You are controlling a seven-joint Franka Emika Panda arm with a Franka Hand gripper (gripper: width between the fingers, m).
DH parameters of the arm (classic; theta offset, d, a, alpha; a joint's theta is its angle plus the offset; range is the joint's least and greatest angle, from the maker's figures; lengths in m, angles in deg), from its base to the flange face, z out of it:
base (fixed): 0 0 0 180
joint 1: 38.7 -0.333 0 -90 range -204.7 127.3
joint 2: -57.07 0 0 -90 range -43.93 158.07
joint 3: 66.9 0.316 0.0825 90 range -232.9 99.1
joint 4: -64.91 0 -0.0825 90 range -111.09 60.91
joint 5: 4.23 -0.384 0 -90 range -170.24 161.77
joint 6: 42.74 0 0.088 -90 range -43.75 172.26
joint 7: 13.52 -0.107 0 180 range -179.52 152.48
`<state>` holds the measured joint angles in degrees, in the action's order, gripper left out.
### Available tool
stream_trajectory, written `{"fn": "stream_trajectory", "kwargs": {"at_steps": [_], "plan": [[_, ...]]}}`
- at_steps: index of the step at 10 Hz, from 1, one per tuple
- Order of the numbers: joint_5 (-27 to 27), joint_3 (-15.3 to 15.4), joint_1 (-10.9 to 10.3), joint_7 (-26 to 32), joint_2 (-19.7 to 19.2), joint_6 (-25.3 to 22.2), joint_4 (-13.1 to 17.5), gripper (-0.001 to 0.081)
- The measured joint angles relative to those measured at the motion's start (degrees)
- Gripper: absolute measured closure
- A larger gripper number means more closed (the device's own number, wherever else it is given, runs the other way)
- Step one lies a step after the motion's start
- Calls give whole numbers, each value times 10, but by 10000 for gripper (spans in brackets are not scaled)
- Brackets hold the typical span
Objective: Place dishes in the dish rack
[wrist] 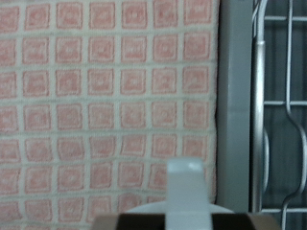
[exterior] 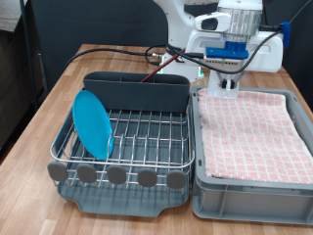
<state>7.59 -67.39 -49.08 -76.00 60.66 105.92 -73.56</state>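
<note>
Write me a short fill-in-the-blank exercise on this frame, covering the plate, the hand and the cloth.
1. The blue plate stands on edge in the ____.
2. The hand hangs above the bin lined with a ____ checked cloth.
3. In the exterior view, that bin sits on the rack's ____ side.
4. The number of dishes visible in the rack is ____.

Missing words: dish rack; pink; right; one

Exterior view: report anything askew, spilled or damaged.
Nothing stands out. The blue plate stands on edge in the dish rack, the checked cloth lies flat in its grey bin, and the gripper hangs above it.
</note>
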Motion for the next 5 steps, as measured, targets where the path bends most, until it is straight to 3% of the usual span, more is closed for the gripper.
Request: {"fn": "stream_trajectory", "kwargs": {"at_steps": [2, 5], "plan": [[53, -14, 11, 0, -19, 40, 14, 735], [43, -36, 23, 57, -59, 81, 50, 735]]}}
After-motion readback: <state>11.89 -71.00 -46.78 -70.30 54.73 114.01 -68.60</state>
